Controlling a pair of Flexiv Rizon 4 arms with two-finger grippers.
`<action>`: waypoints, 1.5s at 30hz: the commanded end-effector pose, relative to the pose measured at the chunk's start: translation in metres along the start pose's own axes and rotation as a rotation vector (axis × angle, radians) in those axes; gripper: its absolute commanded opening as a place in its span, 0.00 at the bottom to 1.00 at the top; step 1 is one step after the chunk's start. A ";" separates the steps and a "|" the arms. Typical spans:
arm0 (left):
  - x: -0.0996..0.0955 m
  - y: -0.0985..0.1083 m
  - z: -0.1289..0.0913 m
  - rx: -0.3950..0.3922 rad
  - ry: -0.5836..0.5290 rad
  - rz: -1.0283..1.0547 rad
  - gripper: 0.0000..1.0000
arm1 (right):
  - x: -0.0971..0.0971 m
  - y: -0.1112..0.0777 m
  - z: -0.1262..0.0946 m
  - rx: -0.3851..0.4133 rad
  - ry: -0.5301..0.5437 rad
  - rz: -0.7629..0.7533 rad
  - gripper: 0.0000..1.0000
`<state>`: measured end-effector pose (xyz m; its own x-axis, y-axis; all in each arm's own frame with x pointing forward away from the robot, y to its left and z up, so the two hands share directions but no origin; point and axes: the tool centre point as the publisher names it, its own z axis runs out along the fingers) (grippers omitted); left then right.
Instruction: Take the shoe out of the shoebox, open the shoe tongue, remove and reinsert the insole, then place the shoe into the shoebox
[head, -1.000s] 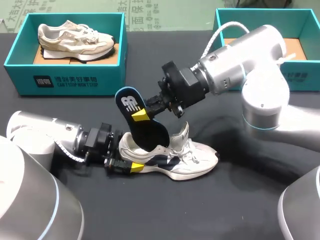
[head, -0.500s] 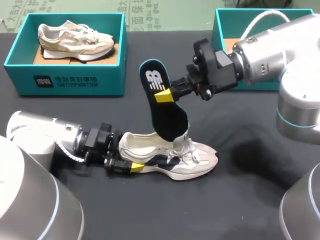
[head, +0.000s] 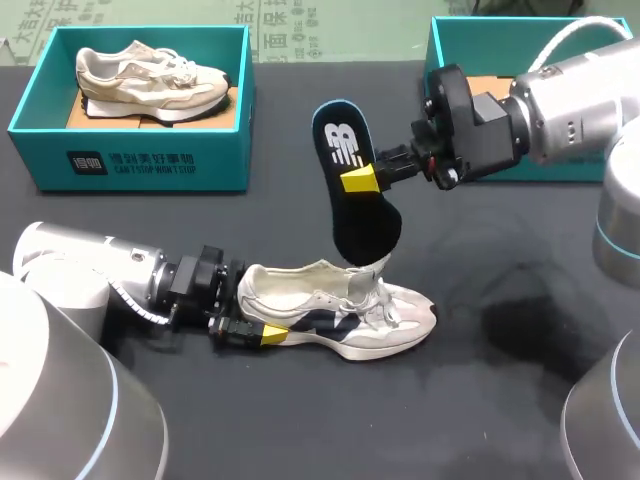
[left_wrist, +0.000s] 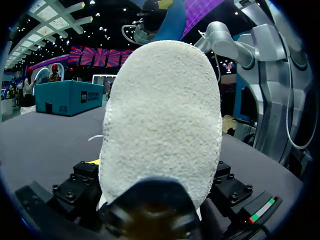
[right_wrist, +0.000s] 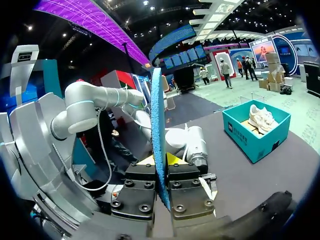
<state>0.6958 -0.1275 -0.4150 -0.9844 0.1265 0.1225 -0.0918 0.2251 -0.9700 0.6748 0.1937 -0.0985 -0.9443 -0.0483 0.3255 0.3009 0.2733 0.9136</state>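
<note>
Your right tool (head: 362, 180) pinches the insole (head: 366, 230) above the shoe (head: 345, 312) (heel clamped in your left tool (head: 262, 326)) on the worktop (head: 480, 400).

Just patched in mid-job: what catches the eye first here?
The dark foam insole with a white logo, pinched on end in the right gripper above the table's middle. Right beneath it lies the white mesh sneaker on the black tabletop, its heel clamped by the left gripper.
</note>
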 end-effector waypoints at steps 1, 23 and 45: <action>-0.001 0.000 0.000 -0.001 0.000 -0.001 0.00 | 0.044 0.012 -0.033 0.012 -0.089 0.003 0.00; -0.001 0.000 0.000 -0.001 0.000 -0.001 0.00 | 0.066 0.023 -0.054 -0.041 -0.096 0.152 0.00; -0.001 0.000 0.000 -0.001 0.000 -0.001 0.00 | 0.099 0.008 -0.083 -0.208 -0.107 0.160 0.00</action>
<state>0.6959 -0.1274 -0.4152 -0.9844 0.1263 0.1225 -0.0918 0.2252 -0.9700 0.5984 0.1073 -0.0358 -0.8891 0.0760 0.4514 0.4568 0.0835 0.8857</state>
